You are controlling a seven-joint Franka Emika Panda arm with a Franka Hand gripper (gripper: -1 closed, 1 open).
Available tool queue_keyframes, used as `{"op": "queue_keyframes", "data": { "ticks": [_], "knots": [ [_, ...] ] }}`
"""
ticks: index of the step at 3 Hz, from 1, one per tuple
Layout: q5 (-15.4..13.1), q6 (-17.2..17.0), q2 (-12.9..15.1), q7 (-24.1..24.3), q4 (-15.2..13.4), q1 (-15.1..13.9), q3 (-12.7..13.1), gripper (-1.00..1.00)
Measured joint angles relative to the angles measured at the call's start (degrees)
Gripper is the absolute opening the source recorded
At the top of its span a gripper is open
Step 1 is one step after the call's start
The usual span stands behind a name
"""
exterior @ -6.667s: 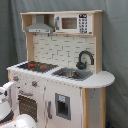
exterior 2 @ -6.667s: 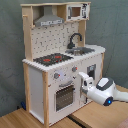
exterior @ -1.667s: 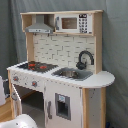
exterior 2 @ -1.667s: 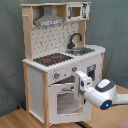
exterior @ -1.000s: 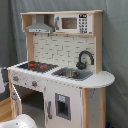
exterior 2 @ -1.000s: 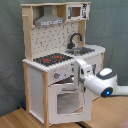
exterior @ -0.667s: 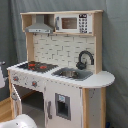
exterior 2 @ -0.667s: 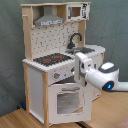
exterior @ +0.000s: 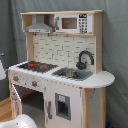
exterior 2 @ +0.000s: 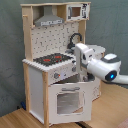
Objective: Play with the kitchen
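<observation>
In the second exterior view, the white robot arm (exterior 2: 100,62) crossed the middle right of the frame, covering the kitchen's (exterior 2: 50,75) sink; the gripper's fingers were hidden behind the arm's body. The arm ran off the right edge. In the first exterior view, only white slivers of the robot (exterior: 20,121) showed at the bottom left, cropped.

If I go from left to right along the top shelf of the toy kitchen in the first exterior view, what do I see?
Hood → microwave, both up on the kitchen.
</observation>
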Motion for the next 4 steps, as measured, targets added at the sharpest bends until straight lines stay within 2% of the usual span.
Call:
{"op": "queue_keyframes", "data": {
  "ticks": [2,4],
  "knots": [
    [0.0,5.7,0.7,-12.5,0.0,-0.4,-5.2,1.00],
    [0.0,10.4,3.0,-23.4,-0.1,-1.4,-8.6,1.00]
  ]
}}
